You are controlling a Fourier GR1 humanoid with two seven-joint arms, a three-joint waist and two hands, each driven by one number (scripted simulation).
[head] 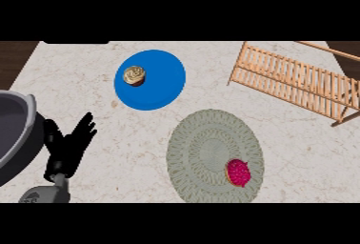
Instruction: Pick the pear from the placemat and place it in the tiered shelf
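Left robot hand (pixel 69 147) is resting at the view's left edge, fingers straight and spread upward, holding nothing; right robot hand is not showing anywhere.

Tabletop (pixel 84 95): pale marbled surface carrying everything. Tiered shelf (pixel 299 81), a slatted wooden rack, is sitting at upper right, well apart from the hand. Placemat (pixel 204 143), round, grey, woven, is lying at lower centre. Blue plate (pixel 158 86) is sitting above it, apart from the mat, carrying a small brownish cupcake-like item (pixel 135 76). A red-pink speckled fruit (pixel 239 172) is lying on the placemat's lower right part, near its rim; it is the only thing on the mat, so I am taking it as the pear despite its colour.

Judgement: the task is sitting at its start, with the reach not yet begun and the fruit untouched. Next move is calling for a hand to travel across to the mat's right side, come down over the fruit and curl round it before lifting toward the shelf.
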